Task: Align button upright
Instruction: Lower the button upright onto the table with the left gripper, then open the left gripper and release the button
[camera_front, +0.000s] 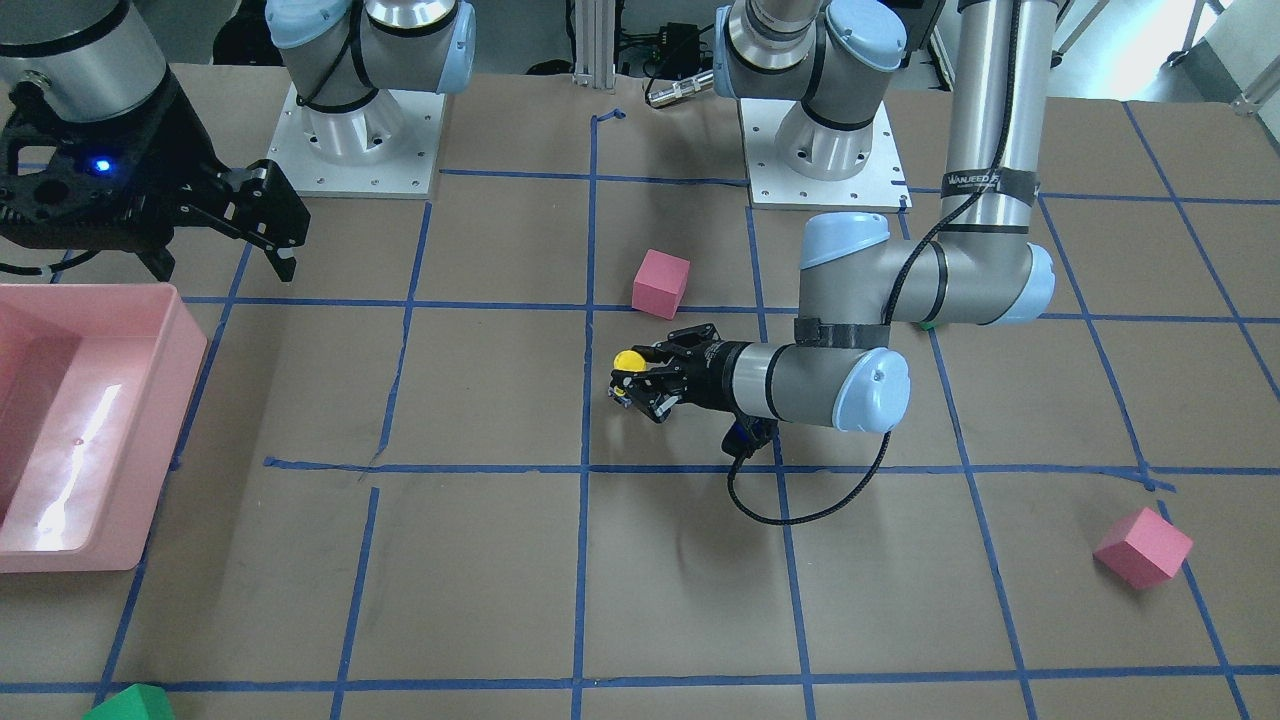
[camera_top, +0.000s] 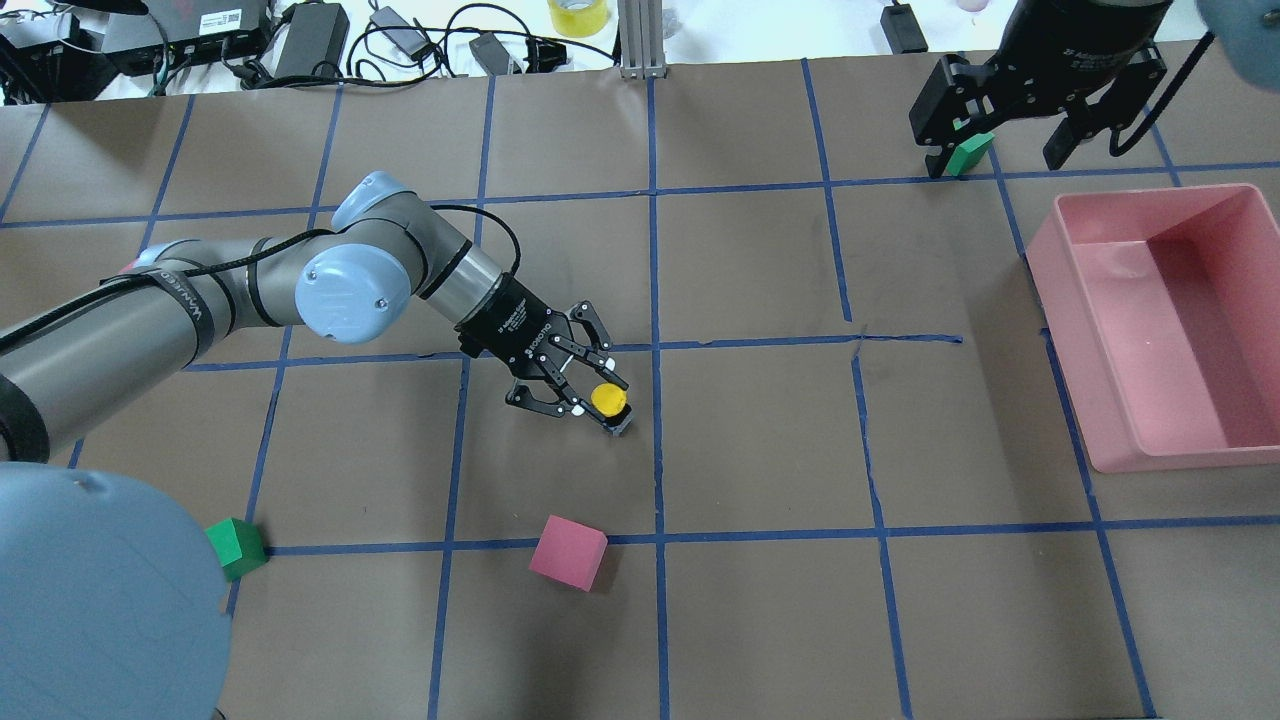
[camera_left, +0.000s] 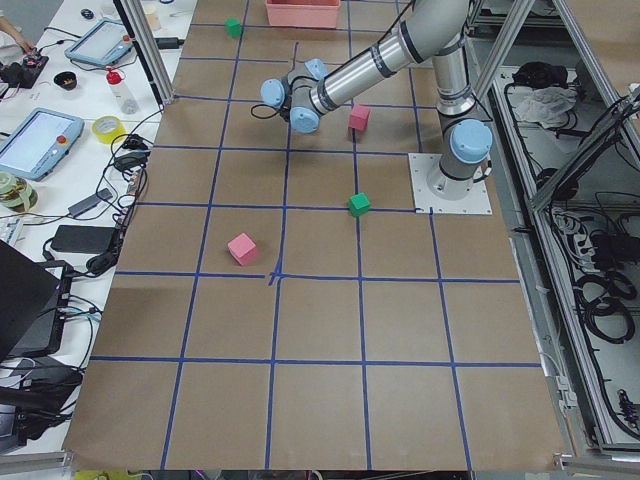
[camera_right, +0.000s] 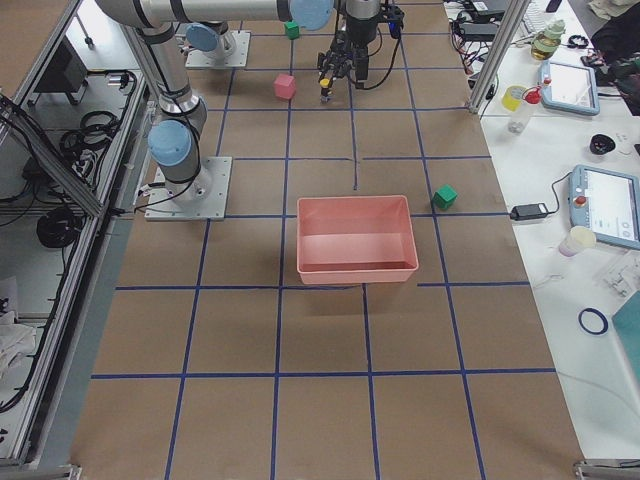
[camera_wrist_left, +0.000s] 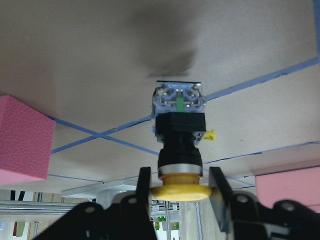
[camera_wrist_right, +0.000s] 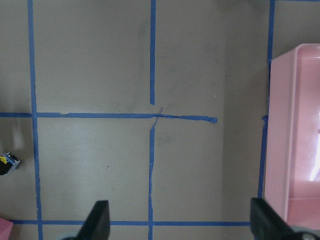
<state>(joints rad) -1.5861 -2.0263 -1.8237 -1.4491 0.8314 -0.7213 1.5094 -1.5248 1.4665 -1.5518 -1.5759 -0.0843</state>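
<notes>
From across the table, we see the left arm come in from the view's right. Its forearm lies low and nearly level, and the left gripper (camera_front: 628, 385) points toward the view's left. It is clamped on the button (camera_front: 628, 361), yellow cap uppermost, near the table's middle and just beside a line of blue tape (camera_front: 583, 560). The right gripper (camera_front: 225, 262) hangs high at the upper left by the pink bin (camera_front: 172, 400), fingers spread and holding nothing.

From overhead, the left wrist slants down toward the paper, with the button's grey base at its low end. The right one hovers over the far edge, where cables (camera_top: 400, 40) and power bricks lie.

From the robot's left end, we count two pink cubes (camera_left: 242, 248) (camera_left: 359, 118), two green cubes (camera_left: 359, 204) (camera_left: 232, 27) and one bin, all on brown paper (camera_left: 320, 400) taped into a grid. Tablets (camera_left: 40, 140) sit on a side bench.

From the right end, the bin stands mid-table, well apart from the button.

The left wrist camera shows both fingers (camera_wrist_left: 144, 186) pressing the cap's sides, with the black body and base reaching beyond the tips. We cannot tell whether the base touches the paper.

The right wrist camera shows its fingers (camera_wrist_right: 98, 222) wide apart over taped paper.
</notes>
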